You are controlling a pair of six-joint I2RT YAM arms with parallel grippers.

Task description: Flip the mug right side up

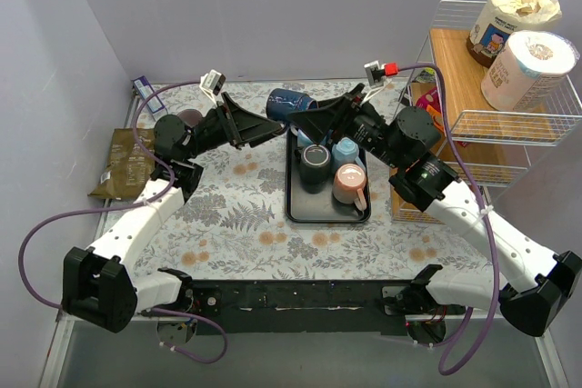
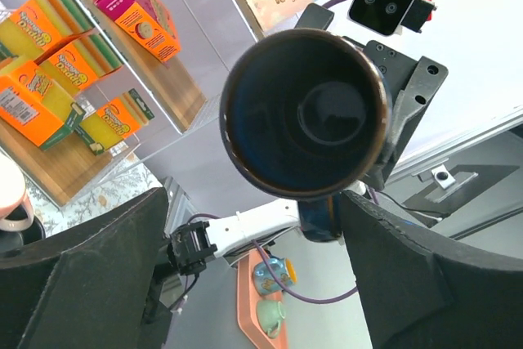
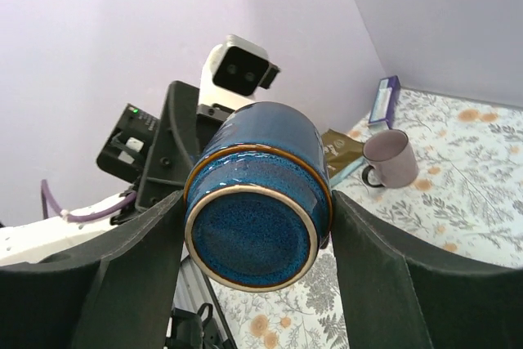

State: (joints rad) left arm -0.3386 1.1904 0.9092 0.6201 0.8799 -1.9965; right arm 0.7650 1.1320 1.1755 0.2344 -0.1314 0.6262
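This is a robotics lab cell dressed up as a corner of a home kitchen. Plain lavender walls box in a single table, and two robot arms, the left arm and the right arm, sit at its near edge trailing purple cables. The homely things look staged: a floral tablecloth, a black tray of mugs, and a wire shelf with paper towel rolls and packs of sponges.

mug between left hand and right hand, above tray's far edge, rack at right
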